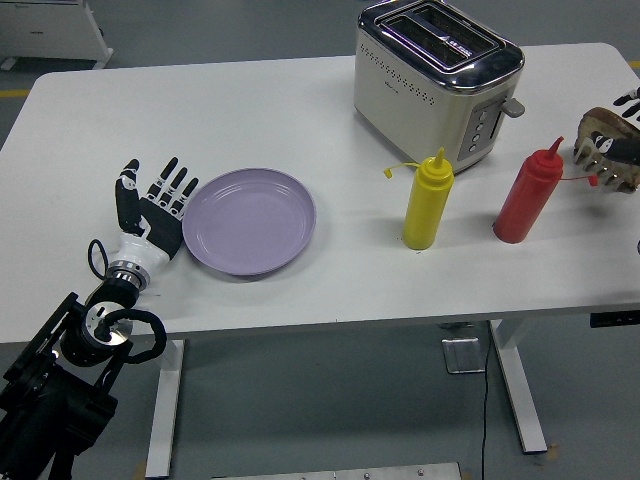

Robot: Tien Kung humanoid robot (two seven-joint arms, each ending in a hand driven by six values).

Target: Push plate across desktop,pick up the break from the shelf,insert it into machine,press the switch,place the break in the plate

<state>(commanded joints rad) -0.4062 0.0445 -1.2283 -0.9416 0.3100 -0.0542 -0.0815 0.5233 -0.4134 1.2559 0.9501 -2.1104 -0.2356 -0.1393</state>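
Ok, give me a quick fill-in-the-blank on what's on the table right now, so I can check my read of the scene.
1. The left hand rests flat against the ____ edge of the purple plate.
2. The yellow bottle stands directly in front of the ____.
3. The bottle nearest the table's right end is ____.
4. The toaster has ____ slots on top.

Missing words: left; toaster; red; two

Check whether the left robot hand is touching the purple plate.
Touching. The head view shows the left robot hand, fingers spread, pressed flat against the plate at its left rim.

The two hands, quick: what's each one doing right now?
Left hand: open, fingers spread, flat against the purple plate rim.
Right hand: partly in view; closing on the brown object at the table's right end.
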